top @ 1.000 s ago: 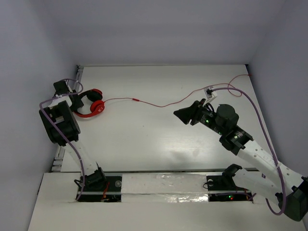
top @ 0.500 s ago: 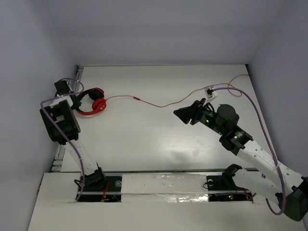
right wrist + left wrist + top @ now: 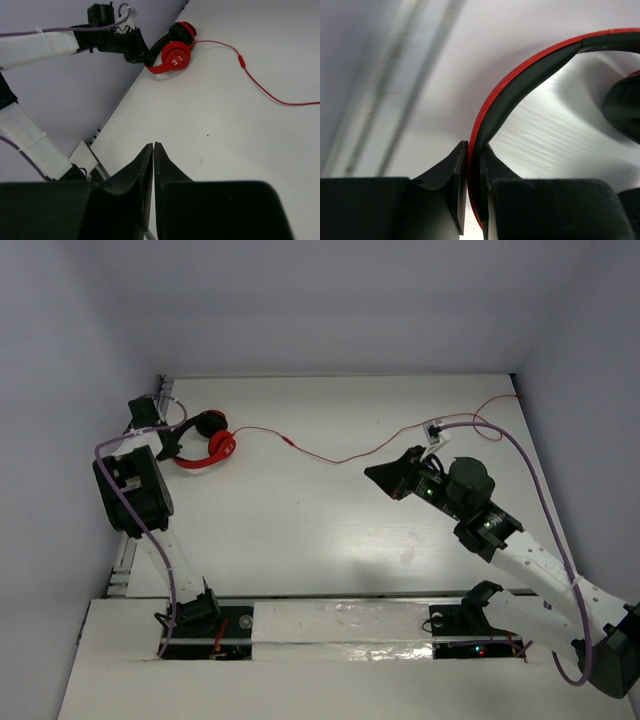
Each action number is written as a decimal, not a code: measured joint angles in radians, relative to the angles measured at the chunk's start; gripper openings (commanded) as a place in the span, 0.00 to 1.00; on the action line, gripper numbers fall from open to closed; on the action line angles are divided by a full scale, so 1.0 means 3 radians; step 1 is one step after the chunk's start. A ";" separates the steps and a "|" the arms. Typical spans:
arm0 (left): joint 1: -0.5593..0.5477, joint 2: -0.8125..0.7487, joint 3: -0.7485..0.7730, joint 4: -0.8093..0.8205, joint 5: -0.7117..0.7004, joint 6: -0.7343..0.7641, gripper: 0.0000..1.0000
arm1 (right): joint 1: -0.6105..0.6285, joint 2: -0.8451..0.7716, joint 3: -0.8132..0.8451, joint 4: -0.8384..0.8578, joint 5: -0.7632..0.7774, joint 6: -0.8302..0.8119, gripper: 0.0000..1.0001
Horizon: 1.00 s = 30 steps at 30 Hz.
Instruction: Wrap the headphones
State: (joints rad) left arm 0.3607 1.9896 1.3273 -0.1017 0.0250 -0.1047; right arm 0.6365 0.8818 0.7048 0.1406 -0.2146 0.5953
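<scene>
The red headphones (image 3: 212, 443) are at the far left of the table, one ear cup (image 3: 175, 55) facing the right wrist camera. My left gripper (image 3: 178, 445) is shut on their black-and-red headband (image 3: 520, 85), which runs between the two fingers (image 3: 474, 150). The thin red cable (image 3: 330, 457) trails rightward over the table to the far right corner (image 3: 515, 398). My right gripper (image 3: 372, 475) hovers mid-table to the right, near the cable's sag, shut with nothing between its fingers (image 3: 153, 146). The left gripper (image 3: 141, 56) also shows in the right wrist view, at the headband.
A metal rail (image 3: 160, 390) runs along the table's left edge beside the headphones. Grey walls close in the back and both sides. A thick purple robot cable (image 3: 540, 480) loops over the right arm, above the red cable's far end.
My left gripper has shut on the headband and carried the headphones a little right and toward the back. My right gripper has shut on nothing, staying almost in place.
</scene>
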 measured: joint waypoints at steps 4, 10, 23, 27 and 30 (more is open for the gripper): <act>-0.0479 -0.0114 0.0357 -0.0436 0.0025 0.0009 0.00 | 0.0000 0.0065 0.0000 0.0009 -0.0013 -0.0031 0.00; -0.1190 -0.0875 0.0572 -0.0801 0.0505 -0.0046 0.00 | 0.0000 0.0093 0.0005 -0.0008 -0.0009 -0.0188 0.04; -0.1204 -0.1770 0.0888 -0.1205 0.1823 -0.0295 0.00 | 0.0000 0.0842 0.0294 0.0240 0.0036 -0.0848 0.75; -0.1241 -0.1801 0.0881 -0.1255 0.2050 -0.0348 0.00 | 0.0000 0.1259 0.0299 0.0495 0.0072 -0.1038 0.75; -0.1254 -0.1859 0.0881 -0.1249 0.2164 -0.0404 0.00 | 0.0000 0.1564 0.0336 0.0619 0.0048 -0.1129 0.74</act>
State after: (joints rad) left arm -0.0154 1.4319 1.5917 -0.4763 0.6743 -0.2260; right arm 0.6365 1.3510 0.8055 0.3264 -0.2001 0.2565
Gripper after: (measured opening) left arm 0.081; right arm 0.750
